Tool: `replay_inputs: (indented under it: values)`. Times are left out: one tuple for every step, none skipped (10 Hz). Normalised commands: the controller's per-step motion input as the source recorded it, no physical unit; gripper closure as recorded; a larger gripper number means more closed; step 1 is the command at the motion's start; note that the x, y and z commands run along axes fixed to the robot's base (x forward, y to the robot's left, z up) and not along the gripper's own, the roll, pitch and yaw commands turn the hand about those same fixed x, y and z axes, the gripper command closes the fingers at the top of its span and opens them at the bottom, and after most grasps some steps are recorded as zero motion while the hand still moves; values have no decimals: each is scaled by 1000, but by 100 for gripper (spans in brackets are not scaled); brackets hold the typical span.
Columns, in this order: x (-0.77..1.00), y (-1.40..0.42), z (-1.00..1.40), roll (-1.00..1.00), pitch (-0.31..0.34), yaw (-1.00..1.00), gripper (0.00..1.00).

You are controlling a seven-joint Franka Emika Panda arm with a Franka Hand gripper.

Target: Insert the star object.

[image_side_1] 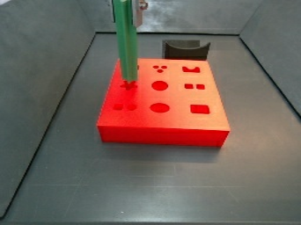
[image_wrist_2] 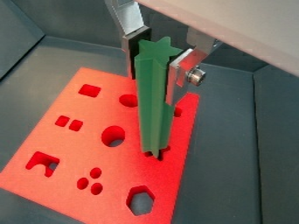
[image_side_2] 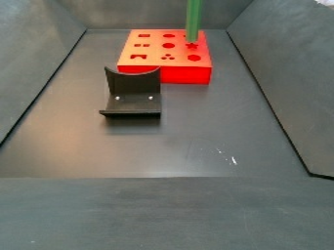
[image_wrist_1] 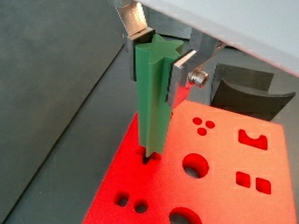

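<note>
The star object (image_wrist_1: 152, 96) is a long green rod with a star-shaped end, standing upright. My gripper (image_wrist_1: 160, 51) is shut on its upper end, with a silver finger (image_wrist_1: 184, 59) on each side; both wrist views show this (image_wrist_2: 156, 54). The rod's lower end (image_wrist_2: 156, 150) meets the top of the red block (image_wrist_2: 82, 114) at a small dark hole near one edge. I cannot tell how deep it sits. In a side view the rod (image_side_1: 123, 44) rises from the block's (image_side_1: 165, 123) far left part. It also shows in a side view (image_side_2: 193, 20) above the block (image_side_2: 163, 63).
The red block has several other holes of different shapes, among them a round hole (image_side_1: 159, 85) and a square one (image_side_1: 200, 109). The dark fixture (image_side_2: 131, 93) stands on the grey floor apart from the block; it also shows behind the block (image_side_1: 185, 48). Sloped grey walls (image_side_1: 47, 105) ring the floor.
</note>
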Motion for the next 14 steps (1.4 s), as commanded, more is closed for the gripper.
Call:
replay_inputs:
  values:
    - [149, -100, -134, 0, 0, 0, 100]
    - [106, -6, -269, 0, 0, 0, 100]
    - [14, 0, -389, -64, 0, 0, 100]
    - [-20, 0, -320, -3, 0, 0, 100]
    - [-86, 0, -180, 0, 0, 0, 100]
    - [-63, 3, -154, 0, 1, 0, 100]
    - [-300, 0, -97, 0, 0, 0, 100]
    - [-331, 0, 0, 0, 0, 209, 100]
    - [-49, 0, -89, 0, 0, 457, 100]
    - [0, 0, -69, 0, -3, 371, 100]
    - [0, 0, 0, 0, 0, 123, 100]
    - [29, 0, -149, 13, 0, 0, 100]
    - [-11, 0, -929, 0, -47, -31, 100]
    - [0, 0, -1000, 0, -74, -40, 100]
